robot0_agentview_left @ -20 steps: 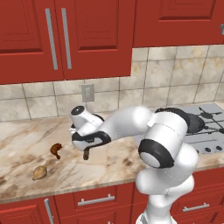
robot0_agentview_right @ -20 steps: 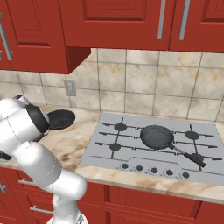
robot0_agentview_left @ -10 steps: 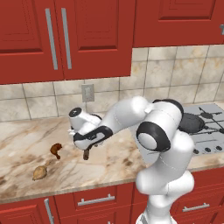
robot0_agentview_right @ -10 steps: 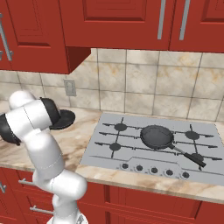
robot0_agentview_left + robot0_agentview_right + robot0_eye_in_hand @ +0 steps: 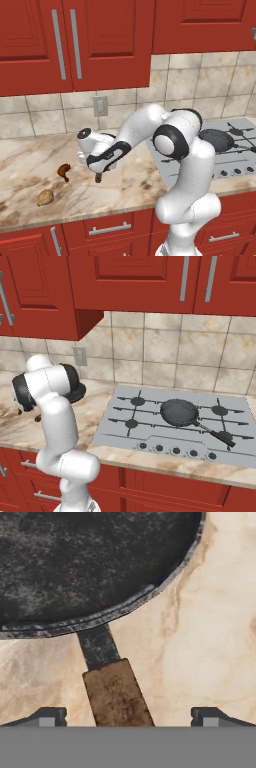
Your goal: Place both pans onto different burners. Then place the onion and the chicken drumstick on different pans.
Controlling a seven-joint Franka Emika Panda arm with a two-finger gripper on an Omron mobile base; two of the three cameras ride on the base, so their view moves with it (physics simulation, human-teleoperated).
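In the hand view the wider black pan (image 5: 90, 562) lies on the marble counter, and its brown wooden handle (image 5: 117, 694) runs down between my fingertips (image 5: 47, 717). My gripper (image 5: 127, 718) stands open astride that handle without touching it. In the left base view the gripper (image 5: 100, 170) hangs low over the handle's end (image 5: 98, 177). The chicken drumstick (image 5: 63, 171) and the onion (image 5: 45, 197) lie on the counter to its left. The smaller dark-grey pan (image 5: 179, 412) sits on the cooktop's middle burner. The wider pan's rim (image 5: 79, 392) shows behind my arm.
The silver cooktop (image 5: 150, 431) has free burners at front left (image 5: 131, 423), back left (image 5: 137, 401) and back right (image 5: 220, 410). A row of knobs (image 5: 176, 450) lines its front. A wall outlet (image 5: 100, 105) sits on the tiled backsplash under red cabinets.
The arm's elbow has swung up and across over the counter. The hand has settled slightly lower over the wooden handle. The jaws stay open.
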